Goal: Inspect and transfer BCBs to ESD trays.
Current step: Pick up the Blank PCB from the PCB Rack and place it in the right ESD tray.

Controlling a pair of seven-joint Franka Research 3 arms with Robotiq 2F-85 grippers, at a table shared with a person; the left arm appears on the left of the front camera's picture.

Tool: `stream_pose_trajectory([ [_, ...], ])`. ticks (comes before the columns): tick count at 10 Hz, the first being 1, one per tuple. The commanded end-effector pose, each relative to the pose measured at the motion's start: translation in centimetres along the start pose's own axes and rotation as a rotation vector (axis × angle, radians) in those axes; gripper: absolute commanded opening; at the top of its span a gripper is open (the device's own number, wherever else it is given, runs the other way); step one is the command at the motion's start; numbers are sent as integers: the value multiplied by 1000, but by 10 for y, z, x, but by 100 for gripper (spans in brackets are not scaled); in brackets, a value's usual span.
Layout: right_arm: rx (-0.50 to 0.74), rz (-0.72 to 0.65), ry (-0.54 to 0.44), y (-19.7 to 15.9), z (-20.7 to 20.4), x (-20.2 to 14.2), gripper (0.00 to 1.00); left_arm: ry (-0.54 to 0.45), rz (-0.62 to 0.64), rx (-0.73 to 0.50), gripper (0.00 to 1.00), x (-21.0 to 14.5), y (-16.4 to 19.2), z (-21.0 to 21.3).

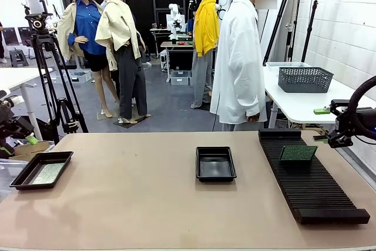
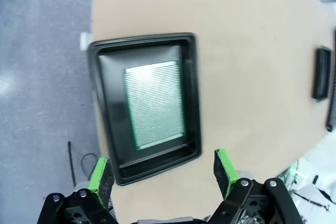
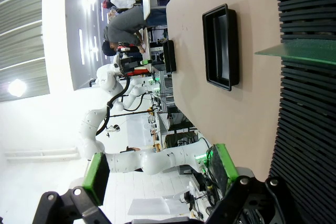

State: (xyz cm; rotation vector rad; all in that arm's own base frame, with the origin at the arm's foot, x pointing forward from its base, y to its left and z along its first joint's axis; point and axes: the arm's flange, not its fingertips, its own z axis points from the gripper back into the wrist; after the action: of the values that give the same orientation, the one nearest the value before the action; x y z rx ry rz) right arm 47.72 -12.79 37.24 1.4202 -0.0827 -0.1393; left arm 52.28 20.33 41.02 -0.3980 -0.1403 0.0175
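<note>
One BCB point(image 2: 155, 104) lies flat in the left ESD tray point(image 2: 195, 93), which sits at the table's left edge point(image 1: 19, 180). My left gripper point(image 2: 163, 174) hovers open above that tray's near end, holding nothing. A second BCB point(image 1: 298, 153) stands upright in the black slotted rack point(image 1: 311, 186), and it is seen edge-on point(image 3: 302, 51) in the right wrist view. My right gripper point(image 3: 160, 170) is open and empty, off the table's right side point(image 1: 336, 139) beside the rack. The middle ESD tray point(image 1: 215, 178) is empty point(image 3: 207, 45).
A person in a white shirt point(image 1: 238, 63) stands at the far side, hands down. A white side table with a grey basket point(image 1: 304, 79) is at the back right. Bare tabletop point(image 1: 129, 186) lies between the two trays.
</note>
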Motion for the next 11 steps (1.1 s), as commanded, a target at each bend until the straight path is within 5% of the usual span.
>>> stream_pose_trajectory([
  [1,0,1,-1,1,-1,-1,100,39,-86,-180,100,6,5,17],
  [11,0,1,-1,1,-1,-1,100,56,-106,-840,100,-5,-8,7],
])
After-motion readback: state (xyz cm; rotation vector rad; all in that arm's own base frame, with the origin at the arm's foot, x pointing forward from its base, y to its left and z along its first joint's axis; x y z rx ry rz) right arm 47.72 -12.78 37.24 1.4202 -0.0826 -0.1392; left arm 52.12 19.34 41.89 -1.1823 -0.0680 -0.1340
